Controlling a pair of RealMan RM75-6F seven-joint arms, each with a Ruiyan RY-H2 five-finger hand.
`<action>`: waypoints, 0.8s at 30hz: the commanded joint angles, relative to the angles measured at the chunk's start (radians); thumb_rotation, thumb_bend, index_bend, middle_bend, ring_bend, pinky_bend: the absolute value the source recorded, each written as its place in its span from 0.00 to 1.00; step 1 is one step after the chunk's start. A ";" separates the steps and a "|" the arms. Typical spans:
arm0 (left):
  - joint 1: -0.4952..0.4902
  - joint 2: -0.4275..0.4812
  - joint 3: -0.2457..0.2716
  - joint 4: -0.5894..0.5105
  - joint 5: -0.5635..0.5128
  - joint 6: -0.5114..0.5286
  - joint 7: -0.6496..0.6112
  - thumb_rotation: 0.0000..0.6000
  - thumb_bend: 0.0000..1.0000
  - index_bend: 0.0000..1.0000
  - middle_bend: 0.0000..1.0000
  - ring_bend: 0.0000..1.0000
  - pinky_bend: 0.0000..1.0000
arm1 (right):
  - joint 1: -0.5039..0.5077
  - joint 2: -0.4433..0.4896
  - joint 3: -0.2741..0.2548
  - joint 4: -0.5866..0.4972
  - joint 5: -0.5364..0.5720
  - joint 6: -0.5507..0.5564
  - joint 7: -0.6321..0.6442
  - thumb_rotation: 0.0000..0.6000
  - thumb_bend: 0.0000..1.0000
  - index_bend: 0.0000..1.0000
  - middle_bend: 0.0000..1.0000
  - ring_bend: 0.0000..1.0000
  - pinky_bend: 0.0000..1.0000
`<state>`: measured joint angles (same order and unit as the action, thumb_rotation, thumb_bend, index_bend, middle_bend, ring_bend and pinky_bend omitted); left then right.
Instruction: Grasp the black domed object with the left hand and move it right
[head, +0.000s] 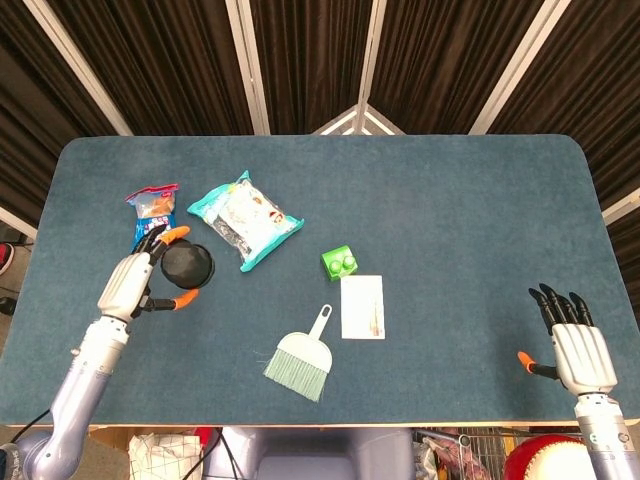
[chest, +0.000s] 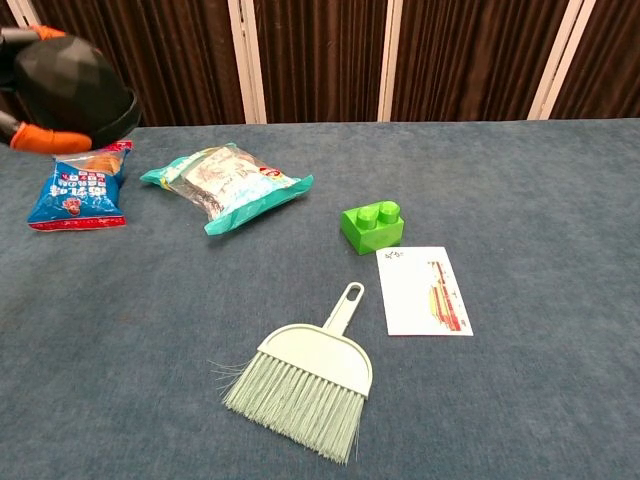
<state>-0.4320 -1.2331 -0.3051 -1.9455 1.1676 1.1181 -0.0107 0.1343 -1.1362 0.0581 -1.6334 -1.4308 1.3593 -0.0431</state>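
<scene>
In front of me is a bench (head: 450, 200) covered with blue-grey cloth, and behind it hang dark curtains with pale strips. My left hand (head: 128, 285) is at the left side of the bench, and its fingers (head: 172, 234) with orange tips are closed around the black domed object (head: 187, 266), one tip above it and one below. In the chest view the black domed object (chest: 75, 88) appears high in the upper left corner, lifted clear off the bench, in front of the curtains. Just beyond it from the head view lies a blue snack bag (head: 152, 210), flat on the cloth, and to the right of that a teal packet (head: 245, 219) lies at an angle. Near the middle of the bench I see a green toy brick (head: 341, 263), and just in front of it a white card (head: 362, 306); they are close, but I cannot tell if they touch. Left of the card lies a small pale green hand brush (head: 301, 358), with its handle pointing toward the brick and its bristles toward me. My right hand (head: 579, 352) is well apart from all of this, at the near right corner of the bench, with its dark fingers (head: 557, 306) stretched out and spread, holding nothing.
</scene>
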 joint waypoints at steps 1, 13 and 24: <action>-0.019 0.058 -0.048 -0.096 -0.004 0.014 -0.009 1.00 0.53 0.19 0.39 0.00 0.00 | 0.000 0.000 0.000 0.000 -0.001 0.001 0.000 1.00 0.22 0.10 0.08 0.12 0.04; 0.095 0.059 0.004 0.029 0.239 0.139 -0.543 1.00 0.54 0.22 0.41 0.00 0.00 | 0.000 0.004 -0.003 -0.006 -0.005 -0.002 0.005 1.00 0.22 0.10 0.08 0.12 0.04; -0.051 -0.101 0.047 0.257 0.070 -0.102 -0.412 1.00 0.54 0.24 0.40 0.00 0.00 | 0.003 0.001 0.000 -0.004 -0.006 -0.001 0.010 1.00 0.22 0.10 0.08 0.12 0.04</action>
<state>-0.4469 -1.3061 -0.2594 -1.7050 1.2707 1.0432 -0.4724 0.1374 -1.1356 0.0581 -1.6375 -1.4363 1.3575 -0.0340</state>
